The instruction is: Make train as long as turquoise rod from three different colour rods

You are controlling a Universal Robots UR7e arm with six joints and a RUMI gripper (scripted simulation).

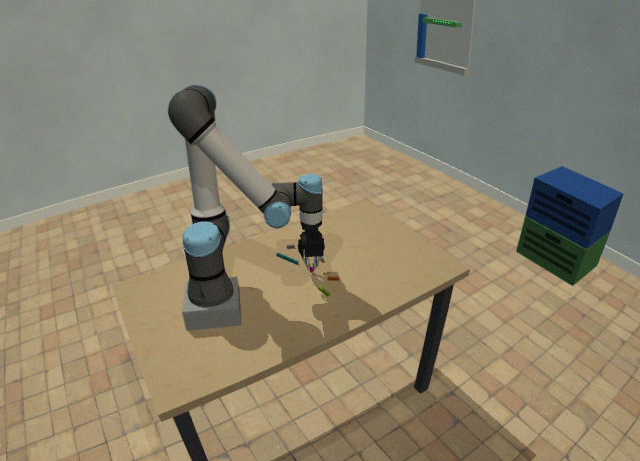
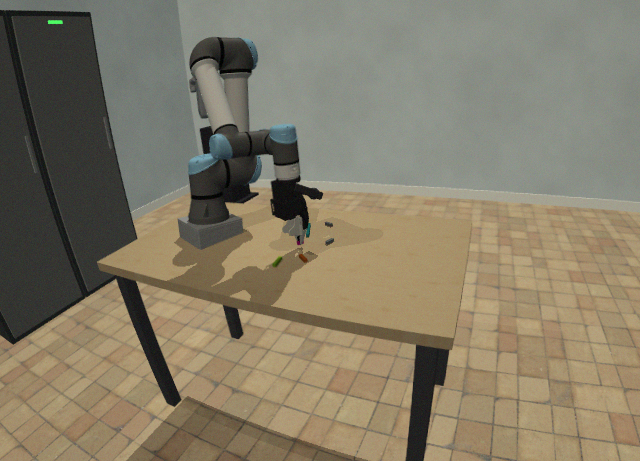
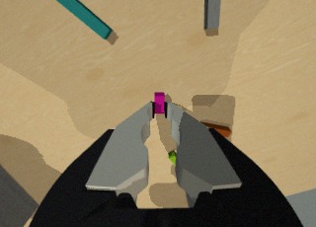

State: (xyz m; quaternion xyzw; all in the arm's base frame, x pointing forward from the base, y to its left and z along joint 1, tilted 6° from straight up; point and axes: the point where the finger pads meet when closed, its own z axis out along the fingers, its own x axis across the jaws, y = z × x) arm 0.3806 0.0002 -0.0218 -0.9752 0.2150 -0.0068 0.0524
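Note:
My gripper (image 3: 159,103) is shut on a small magenta rod (image 3: 159,103) and holds it just above the table; it also shows in the top view (image 1: 312,270) and the exterior view (image 2: 300,248). An orange rod (image 1: 332,277) lies just right of the fingertips, partly hidden by the right finger in the wrist view (image 3: 218,129). A lime rod (image 1: 323,290) lies nearer the front edge, and only a bit of it shows between the fingers in the wrist view (image 3: 172,158). The turquoise rod (image 1: 287,258) lies to the left. Two grey rods (image 2: 327,223) (image 2: 328,240) lie beyond.
The arm's grey base block (image 1: 211,309) stands at the table's left side. A dark cabinet (image 2: 46,161) stands beside the table, and blue and green crates (image 1: 568,223) sit off to the right.

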